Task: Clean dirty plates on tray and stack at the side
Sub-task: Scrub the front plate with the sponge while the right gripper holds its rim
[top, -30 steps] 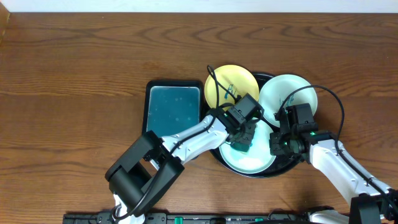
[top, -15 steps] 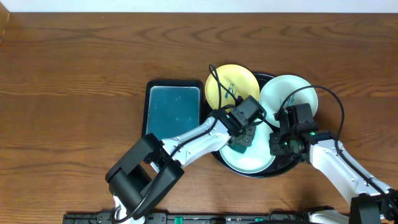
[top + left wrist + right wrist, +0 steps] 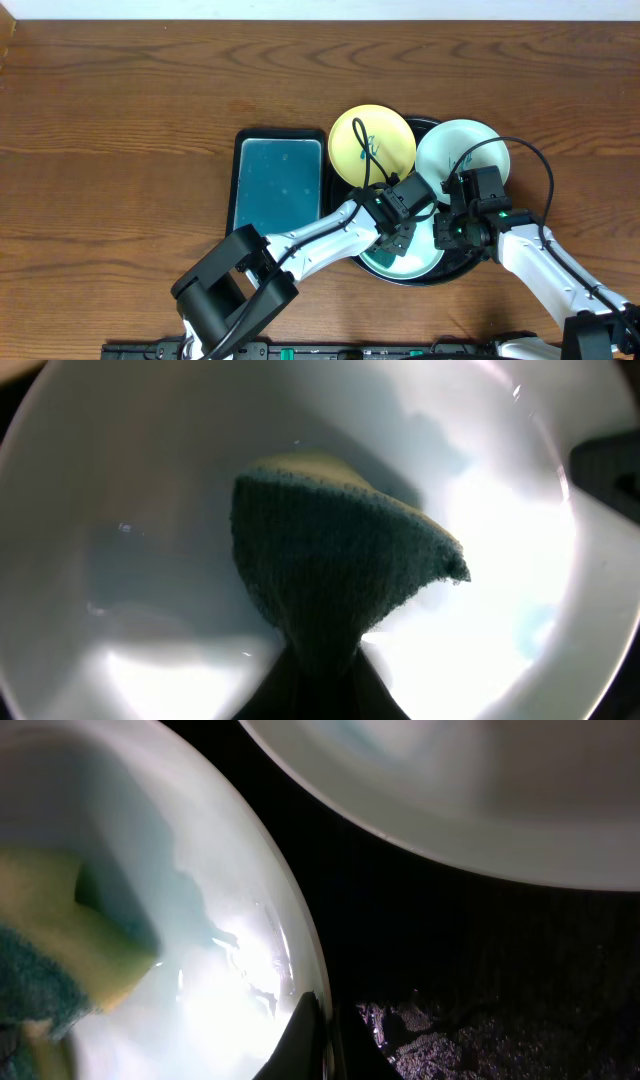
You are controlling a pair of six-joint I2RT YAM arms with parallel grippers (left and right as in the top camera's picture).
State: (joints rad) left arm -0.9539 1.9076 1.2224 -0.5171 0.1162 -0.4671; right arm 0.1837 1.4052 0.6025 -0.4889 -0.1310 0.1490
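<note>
A round black tray [image 3: 428,124] holds three plates. The yellow plate [image 3: 370,145] at its back left has teal scribbles, and a pale plate [image 3: 465,150] sits at the back right. The nearest pale plate [image 3: 405,262] lies at the front. My left gripper [image 3: 398,236] is shut on a teal-and-yellow sponge [image 3: 335,560] pressed into that front plate [image 3: 130,510]. My right gripper [image 3: 325,1035] is shut on the front plate's right rim [image 3: 300,960], and the sponge [image 3: 55,955] shows at the left of that view.
A rectangular teal tray [image 3: 278,180] lies just left of the black tray. Bare wooden table [image 3: 120,120] spreads to the left and back. The two arms work close together over the front plate. The back plate [image 3: 480,790] overhangs the black tray floor [image 3: 500,980].
The left gripper has slid the sponge toward the front across the front plate. The right gripper has stayed clamped on the rim.
</note>
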